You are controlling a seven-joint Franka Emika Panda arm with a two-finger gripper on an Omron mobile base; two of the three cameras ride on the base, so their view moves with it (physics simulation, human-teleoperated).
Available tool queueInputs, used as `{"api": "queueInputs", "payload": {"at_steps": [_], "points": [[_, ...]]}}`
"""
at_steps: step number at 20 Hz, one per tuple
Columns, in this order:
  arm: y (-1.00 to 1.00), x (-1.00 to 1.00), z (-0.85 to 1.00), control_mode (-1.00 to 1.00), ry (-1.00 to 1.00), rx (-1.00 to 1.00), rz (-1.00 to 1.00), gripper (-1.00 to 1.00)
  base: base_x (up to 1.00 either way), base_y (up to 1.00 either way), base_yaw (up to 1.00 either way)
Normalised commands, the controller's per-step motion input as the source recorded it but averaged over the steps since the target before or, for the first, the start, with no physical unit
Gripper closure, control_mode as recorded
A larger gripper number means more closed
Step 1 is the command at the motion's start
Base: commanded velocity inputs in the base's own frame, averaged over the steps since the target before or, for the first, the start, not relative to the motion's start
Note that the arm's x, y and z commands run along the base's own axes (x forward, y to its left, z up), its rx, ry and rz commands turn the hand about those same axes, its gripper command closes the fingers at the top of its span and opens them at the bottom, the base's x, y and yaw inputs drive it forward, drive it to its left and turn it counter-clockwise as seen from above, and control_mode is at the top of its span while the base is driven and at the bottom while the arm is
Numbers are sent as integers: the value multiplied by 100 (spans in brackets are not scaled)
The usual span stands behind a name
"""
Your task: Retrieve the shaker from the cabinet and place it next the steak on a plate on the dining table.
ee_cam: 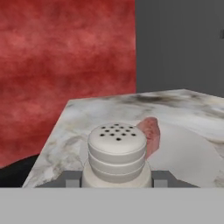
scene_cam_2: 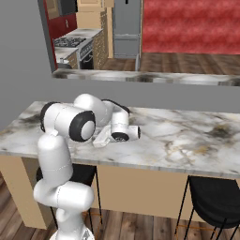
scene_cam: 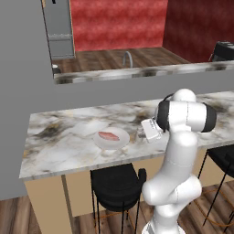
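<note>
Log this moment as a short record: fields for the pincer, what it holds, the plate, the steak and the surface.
pincer: shut on the small shaker with a pale perforated cap, held upright
round white shallow plate: resting on the long white-and-grey marble dining table
flat pinkish-red raw steak: lying on the plate; in the hand view just beyond the shaker
shaker placement: not yet released
table surroundings: black stools tucked below its near edge

Even, diffuse light is cast over all three rendered views, with no glare seen. Soft shadows are laid beneath the worktop (scene_cam: pixel 68 155) overhang and around the stools (scene_cam: pixel 116 183). Textures are rendered slightly soft and pixelated throughout, without edge distortion.
</note>
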Motion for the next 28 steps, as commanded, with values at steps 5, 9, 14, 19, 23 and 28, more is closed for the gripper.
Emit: {"api": "queueInputs", "payload": {"at_steps": [5, 9, 14, 19, 23, 28], "points": [[0, 20, -13, -100, -3, 0, 0, 100, 0, 0, 0], [3, 26, -12, -100, -4, 0, 0, 100, 0, 0, 0], [11, 31, -10, -100, -5, 0, 0, 100, 0, 0, 0], [9, 32, -12, -100, -2, 0, 0, 100, 0, 0, 0], [3, 32, -9, -100, -3, 0, 0, 100, 0, 0, 0], [-1, 15, -14, -100, -5, 0, 0, 100, 0, 0, 0]]}}
